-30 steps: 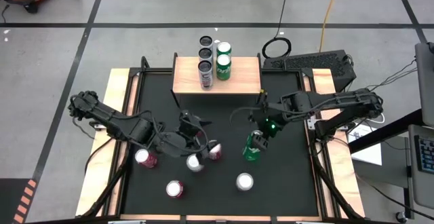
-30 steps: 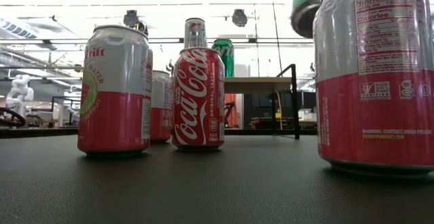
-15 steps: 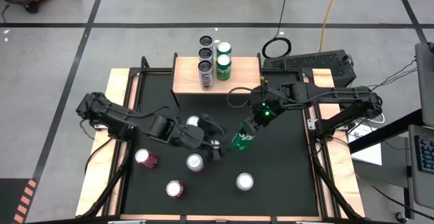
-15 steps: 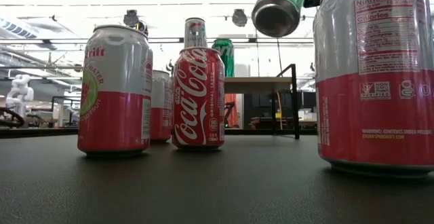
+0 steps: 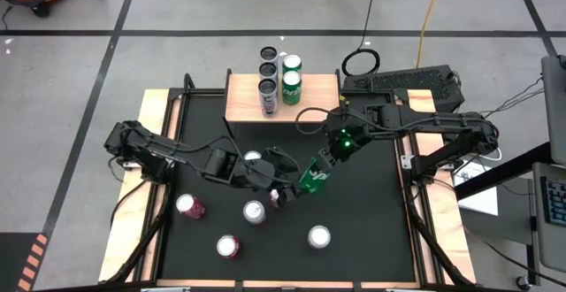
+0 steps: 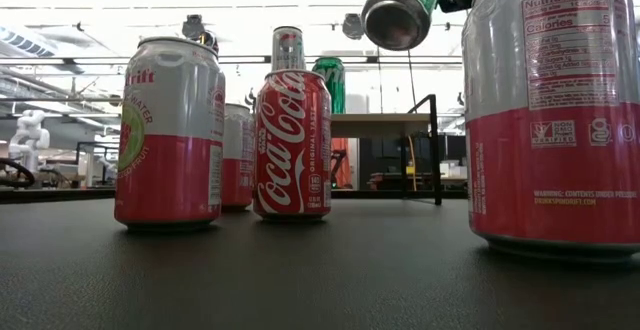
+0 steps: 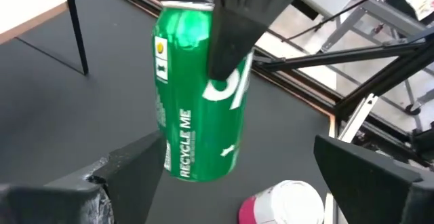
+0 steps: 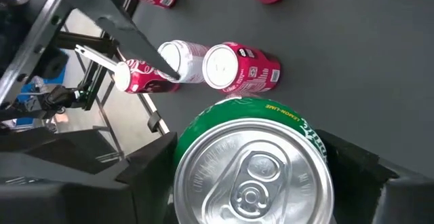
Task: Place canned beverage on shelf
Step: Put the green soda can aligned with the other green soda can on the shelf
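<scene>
1. Closest in the low view is a big pink and white can (image 6: 555, 110) standing on the black table (image 6: 320, 270).
2. A bit farther back stand another pink and white can (image 6: 168, 135) and a red cola can (image 6: 292, 145), both upright.
3. The green can (image 5: 313, 178) is up in the air over the middle of the table. It is tilted, not standing.
4. The green can is shiny green with white letters on its side (image 7: 196, 95). Its top is silver with a pull tab (image 8: 252, 176). Its bottom is silver too (image 6: 397, 25).
5. The right gripper (image 5: 323, 164) has its jaws closed on the top end of the green can.
6. The left gripper (image 5: 285, 179) is just beside the green can. Its two dark fingers (image 7: 135, 166) stand wide apart with the lower end of the can still just beyond their tips, and they do not squeeze it.
7. Farther back is the shelf (image 5: 314, 102), a small light wood board on thin black legs at the far edge of the table.
8. On the shelf stand two green cans (image 5: 291, 87) and a row of three silver cans (image 5: 267, 84), side by side near its middle.
</scene>
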You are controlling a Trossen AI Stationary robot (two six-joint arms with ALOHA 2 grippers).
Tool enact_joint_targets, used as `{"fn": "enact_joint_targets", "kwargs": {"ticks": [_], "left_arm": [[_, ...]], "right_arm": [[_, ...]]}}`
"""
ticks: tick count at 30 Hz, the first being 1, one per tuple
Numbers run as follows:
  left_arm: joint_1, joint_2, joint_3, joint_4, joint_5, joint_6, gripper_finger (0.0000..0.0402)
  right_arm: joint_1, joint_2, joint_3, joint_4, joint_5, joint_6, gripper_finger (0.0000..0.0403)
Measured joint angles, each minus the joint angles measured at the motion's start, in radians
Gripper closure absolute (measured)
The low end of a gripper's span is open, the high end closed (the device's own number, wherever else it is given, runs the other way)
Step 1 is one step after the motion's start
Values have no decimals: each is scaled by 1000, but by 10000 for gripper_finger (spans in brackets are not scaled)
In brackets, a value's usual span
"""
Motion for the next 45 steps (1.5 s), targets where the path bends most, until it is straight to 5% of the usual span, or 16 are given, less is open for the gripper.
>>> {"fn": "enact_joint_targets", "kwargs": {"ticks": [9,19,45], "left_arm": [[24,0,0,-21,-48,33,24],[109,19,0,-22,201,98,4],[121,101,-2,35,289,73,25]], "right_arm": [[0,0,-1,30,0,11,120],[0,0,-1,77,-1,26,120],[1,0,-1,129,-23,6,120]]}}
